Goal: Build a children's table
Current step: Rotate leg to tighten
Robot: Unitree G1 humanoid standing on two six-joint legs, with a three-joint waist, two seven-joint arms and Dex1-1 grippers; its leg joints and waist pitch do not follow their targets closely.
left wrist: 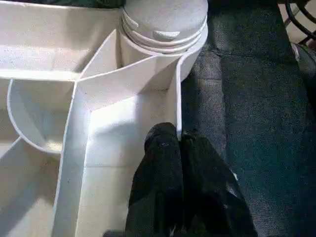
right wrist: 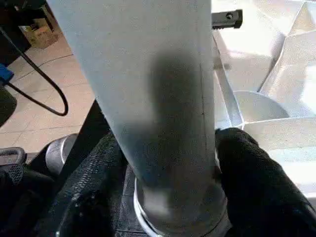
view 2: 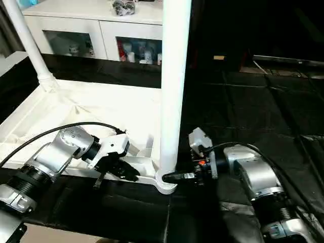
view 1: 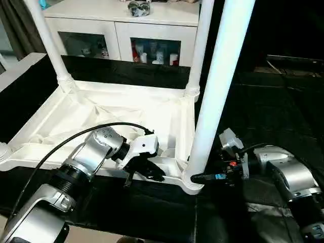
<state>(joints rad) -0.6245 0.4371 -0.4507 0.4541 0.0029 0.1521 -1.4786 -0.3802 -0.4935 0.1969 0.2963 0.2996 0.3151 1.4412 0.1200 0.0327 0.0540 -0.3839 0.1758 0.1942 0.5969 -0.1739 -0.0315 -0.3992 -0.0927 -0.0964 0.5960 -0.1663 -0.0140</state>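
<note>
— Right pincer [view 2: 169, 177], what is it doing?
— Its two black fingers [right wrist: 256, 182] sit on either side of the near leg [view 1: 218, 91], just above the collar at its foot, pressed to it on both sides in the right wrist view. That leg stands upright in the corner socket [view 1: 191, 183] at lower centre of the head view.
— And the left pincer [view 1: 152, 173]?
— Closed tight, fingers together, its tips at the near rim of the table top [view 1: 116, 109], left of that socket.
— Where is the table itself?
— Upside down on a dark surface [view 1: 263, 116], ribbed underside up, filling the left half of the frame. Two more legs rise from the far corners: one at upper left [view 1: 50, 43], one at upper centre [view 1: 200, 48].
— Any containers?
— A white cabinet [view 1: 121, 28] along the top edge, glass doors, small bottles and jars inside; I cannot tell them apart.
— What is cut off?
— All three legs run out of the top of the frame, and the table's near left corner [view 1: 4, 151] sits at the edge.
</note>
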